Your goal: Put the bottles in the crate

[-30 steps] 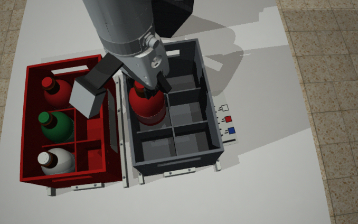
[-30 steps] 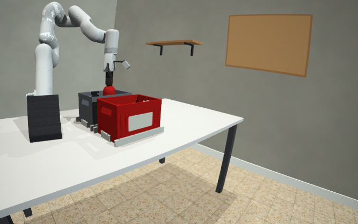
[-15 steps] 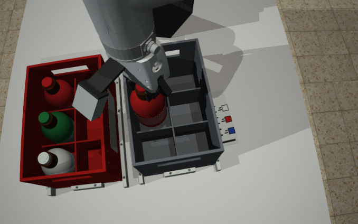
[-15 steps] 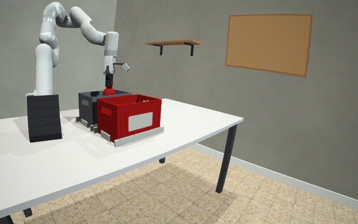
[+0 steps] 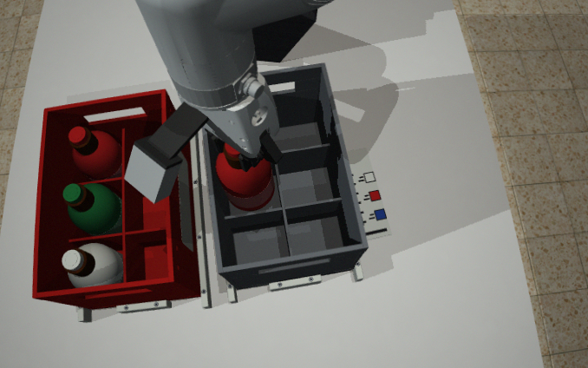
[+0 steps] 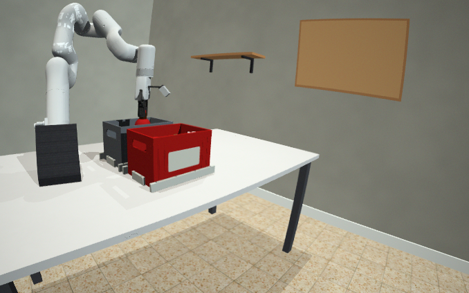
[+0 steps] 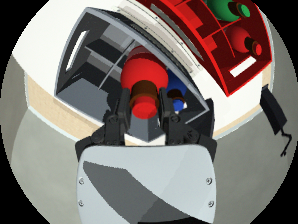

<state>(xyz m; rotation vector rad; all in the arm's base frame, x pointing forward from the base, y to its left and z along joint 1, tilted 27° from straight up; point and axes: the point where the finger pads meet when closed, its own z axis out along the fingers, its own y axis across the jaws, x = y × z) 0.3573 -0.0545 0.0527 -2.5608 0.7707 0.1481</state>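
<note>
Over the dark grey plastic crate [image 5: 292, 259] [image 6: 112, 148] [image 7: 71, 40] on the white counter [image 5: 434, 304] [image 6: 259, 173] [image 7: 32, 37], we had our black jaws clamped on the neck of a red, round-shouldered bottle [image 5: 245, 178] [image 6: 142, 121] [image 7: 144, 75]. It stood roughly upright inside the crate's middle compartment nearest the red crate [image 5: 104, 288] [image 6: 140, 162] [image 7: 223, 77]; whether its base touched the bottom seemed hard to judge. Behind it, our wrist view showed a blue bottle [image 7: 177, 89] in the grey crate. Beside that crate, we had another red bottle [image 5: 97, 156] [image 7: 240, 39], a green bottle [image 5: 95, 208] [image 7: 220, 7] and a white bottle [image 5: 99, 265] in the red one.
</note>
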